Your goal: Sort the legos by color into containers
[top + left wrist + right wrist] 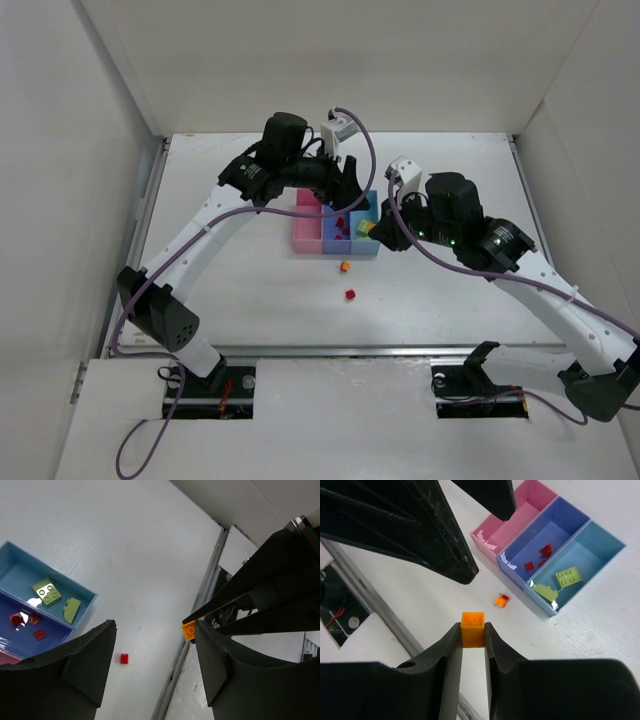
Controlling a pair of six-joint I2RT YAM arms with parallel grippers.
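Right gripper (472,629) pinches a small orange plastic brick (472,621), squarish, stud facing the wrist, above the white table (600,645); left gripper (154,627) stands half-open, empty. White walls (350,60) enclose it.

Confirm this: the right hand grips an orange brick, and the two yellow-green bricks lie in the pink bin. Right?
Not quite: the two yellow-green bricks lie in the light blue bin, as the right wrist view shows. The right hand does grip the orange brick.
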